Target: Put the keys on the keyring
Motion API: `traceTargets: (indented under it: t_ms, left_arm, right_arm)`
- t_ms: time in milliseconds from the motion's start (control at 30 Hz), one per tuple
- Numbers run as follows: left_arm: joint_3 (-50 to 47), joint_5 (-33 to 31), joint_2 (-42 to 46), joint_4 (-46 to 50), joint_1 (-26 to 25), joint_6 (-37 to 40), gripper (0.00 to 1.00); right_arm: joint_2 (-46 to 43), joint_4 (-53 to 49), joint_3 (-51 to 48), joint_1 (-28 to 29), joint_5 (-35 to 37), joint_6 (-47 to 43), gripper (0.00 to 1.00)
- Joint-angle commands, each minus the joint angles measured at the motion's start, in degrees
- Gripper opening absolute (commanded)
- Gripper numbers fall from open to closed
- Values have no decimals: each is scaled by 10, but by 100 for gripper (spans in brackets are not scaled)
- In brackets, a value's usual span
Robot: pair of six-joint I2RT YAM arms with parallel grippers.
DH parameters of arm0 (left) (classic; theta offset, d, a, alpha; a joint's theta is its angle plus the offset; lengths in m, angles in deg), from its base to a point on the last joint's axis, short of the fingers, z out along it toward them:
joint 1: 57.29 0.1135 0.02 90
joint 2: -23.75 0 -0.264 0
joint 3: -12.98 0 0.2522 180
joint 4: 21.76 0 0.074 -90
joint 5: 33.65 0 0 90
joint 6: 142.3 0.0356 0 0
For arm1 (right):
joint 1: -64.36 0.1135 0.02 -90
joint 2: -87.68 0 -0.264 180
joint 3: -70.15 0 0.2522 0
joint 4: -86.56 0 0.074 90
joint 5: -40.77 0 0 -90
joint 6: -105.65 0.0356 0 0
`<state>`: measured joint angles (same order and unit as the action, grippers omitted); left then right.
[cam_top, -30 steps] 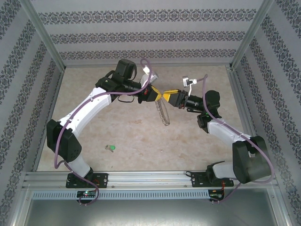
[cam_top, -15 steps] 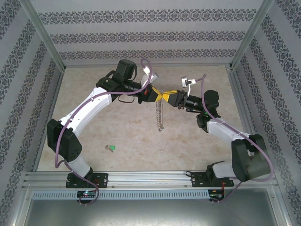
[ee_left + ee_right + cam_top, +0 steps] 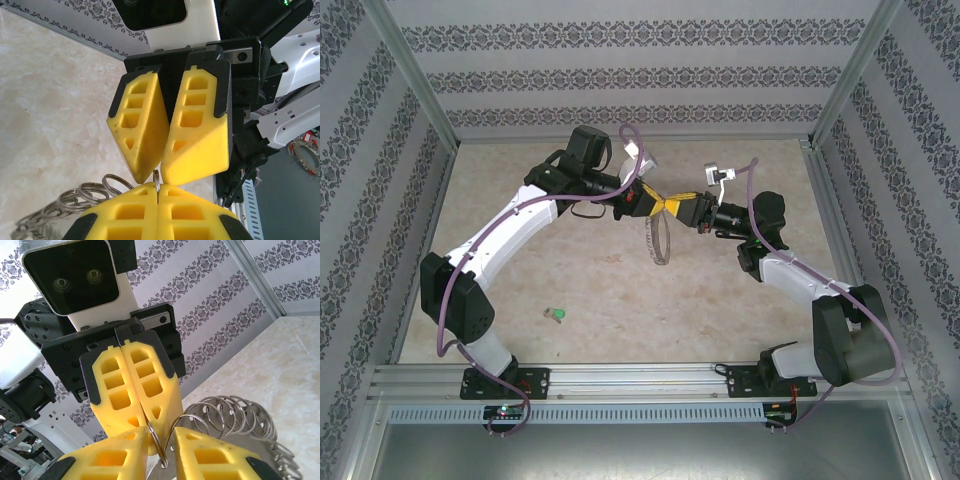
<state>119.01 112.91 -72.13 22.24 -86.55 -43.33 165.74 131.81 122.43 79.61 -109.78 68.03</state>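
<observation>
Over the table (image 3: pixel 610 295), left fingers (image 3: pixel 117 390) clamp the keyring (image 3: pixel 661 240); right fingers (image 3: pixel 197 130) sit slightly apart around it

Above the table (image 3: pixel 720 300), towards its far middle: left gripper (image 3: pixel 658 203) on the left, right gripper (image 3: pixel 676 206) on the right, tips just beside each other. Between the tips and hanging below them: keyring (image 3: pixel 661 240). On the table, front left, near the front edge, well apart from the keyring: key (image 3: pixel 556 315).
</observation>
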Motion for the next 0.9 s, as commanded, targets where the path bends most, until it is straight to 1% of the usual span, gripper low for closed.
traceTargets:
  t_ms: [0,200,400,867]
  left_arm:
    - [20,11,5,-35,-4,-2,0]
    - [19,10,4,-36,-4,-2,0]
    - [19,13,3,-37,-4,-3,0]
    - [12,32,-1,-43,-6,-10,0]
  right_arm:
    - [-4,17,-4,9,-23,-12,23]
    - [-11,17,-16,7,-17,-15,26]
    - [-21,16,-27,3,-12,-18,26]
    - [-8,20,3,11,0,-17,24]
